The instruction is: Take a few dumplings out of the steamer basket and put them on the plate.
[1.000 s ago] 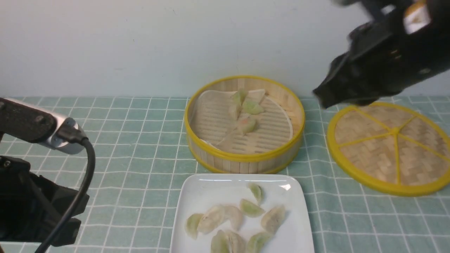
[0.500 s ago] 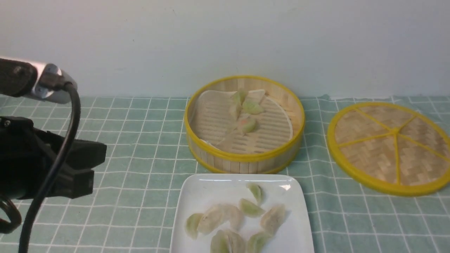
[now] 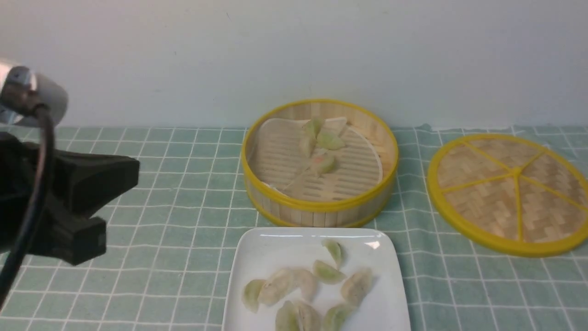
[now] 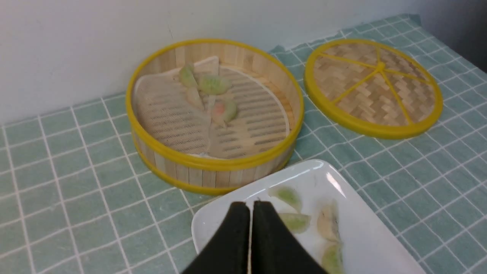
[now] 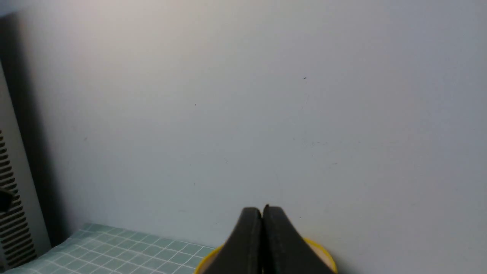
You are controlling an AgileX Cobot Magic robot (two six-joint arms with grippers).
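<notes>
The dumplings [image 3: 325, 164] are lying toward the steamer basket's [image 3: 320, 205] far rim, looking soft and slippery, wanting a light pinch across their middles. Others are sitting on the plate [image 3: 248, 239]. Both the left gripper [image 4: 245, 205] and right gripper [image 5: 264, 209] are staying closed, empty; the left arm [image 3: 92, 184] is rising higher than a second ago.

No readable text, label, brand, number or sign anywhere.
</notes>
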